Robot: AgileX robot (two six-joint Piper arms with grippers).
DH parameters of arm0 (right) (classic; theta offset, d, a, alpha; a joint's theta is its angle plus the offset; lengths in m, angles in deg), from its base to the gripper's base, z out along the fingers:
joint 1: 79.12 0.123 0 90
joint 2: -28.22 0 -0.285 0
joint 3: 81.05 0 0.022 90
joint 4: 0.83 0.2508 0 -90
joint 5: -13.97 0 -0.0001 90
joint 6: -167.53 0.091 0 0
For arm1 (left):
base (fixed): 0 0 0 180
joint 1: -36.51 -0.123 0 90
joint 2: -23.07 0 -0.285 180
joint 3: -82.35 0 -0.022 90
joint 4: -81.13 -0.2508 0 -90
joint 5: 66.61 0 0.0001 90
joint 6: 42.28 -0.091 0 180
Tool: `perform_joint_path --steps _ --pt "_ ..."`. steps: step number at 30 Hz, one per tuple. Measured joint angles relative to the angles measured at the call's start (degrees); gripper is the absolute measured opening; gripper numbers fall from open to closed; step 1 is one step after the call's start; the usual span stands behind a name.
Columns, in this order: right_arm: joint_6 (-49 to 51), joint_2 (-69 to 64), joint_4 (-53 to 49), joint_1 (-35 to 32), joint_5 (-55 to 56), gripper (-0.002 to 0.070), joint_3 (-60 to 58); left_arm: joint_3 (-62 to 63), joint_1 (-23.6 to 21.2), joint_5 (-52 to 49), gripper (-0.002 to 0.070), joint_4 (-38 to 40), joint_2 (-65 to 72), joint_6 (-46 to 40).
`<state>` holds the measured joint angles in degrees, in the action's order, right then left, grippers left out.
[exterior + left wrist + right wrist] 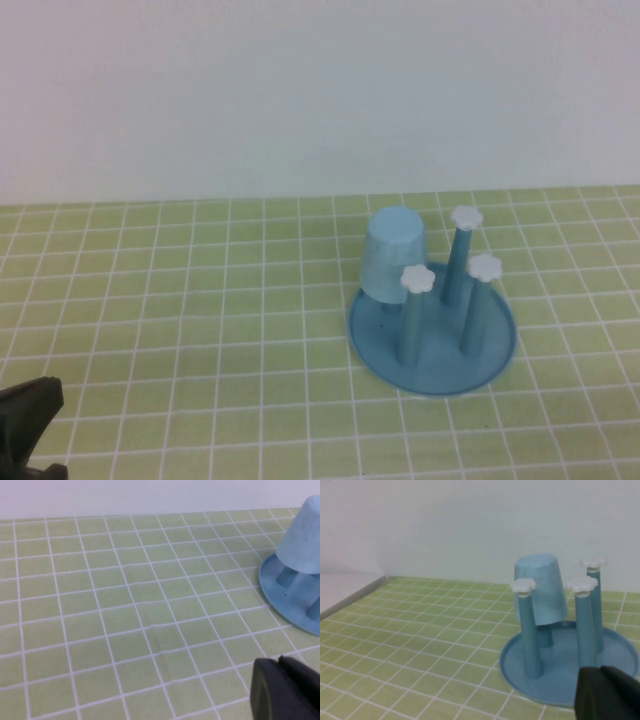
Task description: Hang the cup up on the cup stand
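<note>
The small pale blue plastic tumbler, the cup [394, 252], sits upside down over one post of the cup stand [433, 345], a round blue plastic dish with upright blue posts topped by white flower-shaped caps. It hangs tilted on the far-left post, its rim clear of the dish and its closed bottom uppermost. Three capped posts stand bare beside it.

Neither gripper touches the cup. The left gripper [28, 420] shows as a dark shape at the near left corner of the high view, well apart from the stand, with the green tiled tabletop [200, 330] between them. Its fingers are shut and hold nothing. The right gripper [609, 692] does not appear in the high view; its own wrist view shows its dark tip overlapping the dish's near edge, also closed and empty.

No writing, brand or label is legible on the cup, the stand or the grippers.

The right wrist view shows the post [545, 635] rising inside the cup's mouth, which the high view hides. The left wrist view catches only the dish's edge [280, 600], the cup's side [305, 537] and the lower parts of posts.
</note>
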<state>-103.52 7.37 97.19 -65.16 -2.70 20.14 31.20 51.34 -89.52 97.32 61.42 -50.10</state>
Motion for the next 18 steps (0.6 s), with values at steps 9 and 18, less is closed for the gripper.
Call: perform_joint_path --steps 9,18 --pt "-0.2 0.0 0.0 0.0 -0.2 0.0 0.0 -11.0 -5.6 9.5 0.0 -6.0 -12.1 -3.0" --pt "-0.2 0.0 0.1 0.0 -0.2 0.0 0.0 -27.4 -13.0 17.0 0.0 -6.7 -31.7 -3.0"
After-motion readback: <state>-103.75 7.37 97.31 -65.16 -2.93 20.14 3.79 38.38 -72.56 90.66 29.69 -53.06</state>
